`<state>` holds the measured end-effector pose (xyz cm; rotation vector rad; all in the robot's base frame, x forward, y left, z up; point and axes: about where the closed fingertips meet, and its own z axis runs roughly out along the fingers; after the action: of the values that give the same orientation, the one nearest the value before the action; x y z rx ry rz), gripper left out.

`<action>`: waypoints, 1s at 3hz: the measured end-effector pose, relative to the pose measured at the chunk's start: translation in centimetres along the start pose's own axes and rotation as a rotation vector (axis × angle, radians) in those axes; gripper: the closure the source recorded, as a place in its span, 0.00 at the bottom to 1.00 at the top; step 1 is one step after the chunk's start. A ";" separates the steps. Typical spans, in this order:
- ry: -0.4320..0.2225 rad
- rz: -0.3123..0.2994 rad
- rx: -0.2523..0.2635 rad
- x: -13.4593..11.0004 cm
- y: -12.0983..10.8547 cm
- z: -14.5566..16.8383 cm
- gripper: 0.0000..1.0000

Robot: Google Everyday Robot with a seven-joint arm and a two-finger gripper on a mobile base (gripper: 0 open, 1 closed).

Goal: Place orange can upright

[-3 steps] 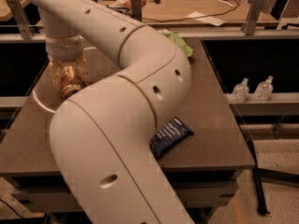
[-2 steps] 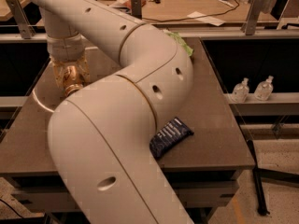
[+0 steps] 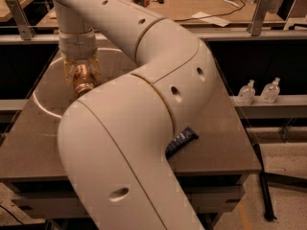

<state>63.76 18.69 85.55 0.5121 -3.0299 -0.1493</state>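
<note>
My gripper (image 3: 81, 80) hangs from the wrist over the left part of the brown table (image 3: 225, 143), just above its top. At its tip there is an orange-tan and silver shape (image 3: 84, 88) that looks like the orange can, pointing down and slightly to the right. It is held in the gripper. My large white arm (image 3: 144, 128) fills the middle of the view and hides much of the table.
A flat blue snack packet (image 3: 182, 140) lies on the table, partly under my arm. Two small clear bottles (image 3: 259, 91) stand on a ledge at the right. A cluttered wooden bench (image 3: 201, 4) runs behind. The table's front edge is close.
My arm's elbow has swung a little up and to the right and now covers the green bag at the back. The gripper stays over the left of the table.
</note>
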 end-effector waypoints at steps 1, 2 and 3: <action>-0.007 0.048 -0.043 1.9 -2.6 -2.3 1.00; 0.025 0.163 -0.160 4.1 -6.3 -3.4 1.00; 0.049 0.299 -0.361 6.9 -10.1 -5.1 1.00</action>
<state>60.92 6.44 89.88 0.0337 -2.8874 -0.6359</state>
